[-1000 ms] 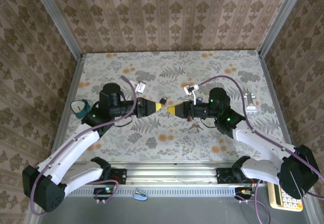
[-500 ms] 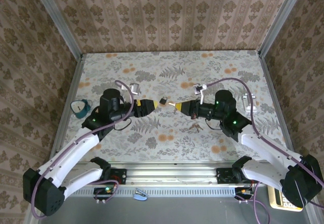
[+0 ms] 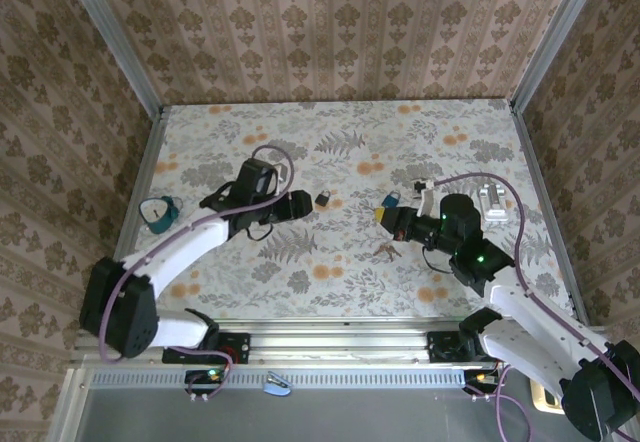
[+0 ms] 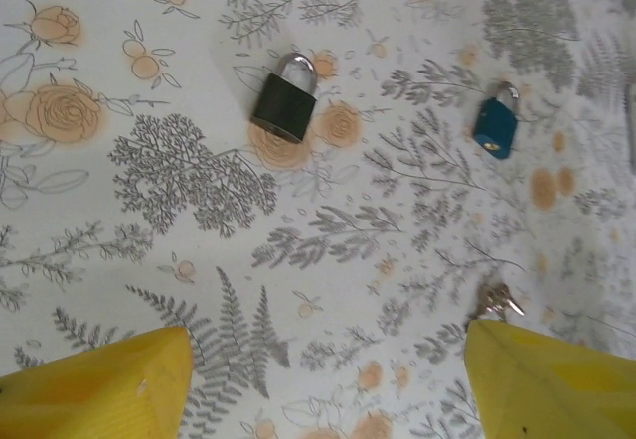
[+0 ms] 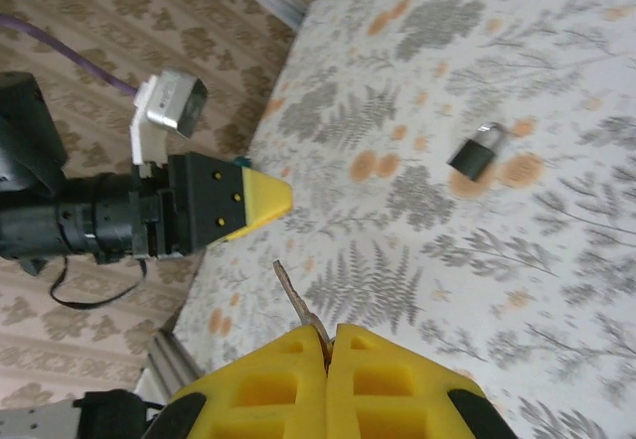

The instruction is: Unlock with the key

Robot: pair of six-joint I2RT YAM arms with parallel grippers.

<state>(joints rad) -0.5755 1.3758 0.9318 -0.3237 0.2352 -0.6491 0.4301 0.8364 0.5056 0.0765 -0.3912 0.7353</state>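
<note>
— Where's the key?

— The key (image 5: pixel 296 305) is nipped between the yellow pads (image 5: pixel 388 379) of the right gripper (image 5: pixel 328 335), which is clenched tight on it. A thin, dull metal blade pokes out past the tips, tilted, held above the table (image 3: pixel 440 132).

— And the padlock?

— The padlock (image 4: pixel 283 101) lies flat on the table: a black body with a silver shackle that looks seated in the body. In the top view it sits just past the tip of the left gripper (image 3: pixel 305 202), between the two arms.

— Is the left gripper holding anything?

— No. From the left wrist its fingers (image 4: pixel 99 384) stand wide apart, released, with bare cloth between them.

— Anything else close by?

— A blue padlock (image 4: pixel 495 126) lies flat, well apart from the black one and just beside the right gripper's tip in the top view. A small bunch of keys (image 3: pixel 385 252) lies on the table near that gripper, on its near side. A teal object (image 3: pixel 157 212) sits at the left edge and a silver part (image 3: pixel 495 202) at the right.

— The surface?

— A pale cloth printed with grey ferns and orange roses.

— The room?

— Walls (image 3: pixel 330 32) of brown patterned wallpaper close in three sides, with metal posts (image 3: pixel 110 37) at the corners.
</note>
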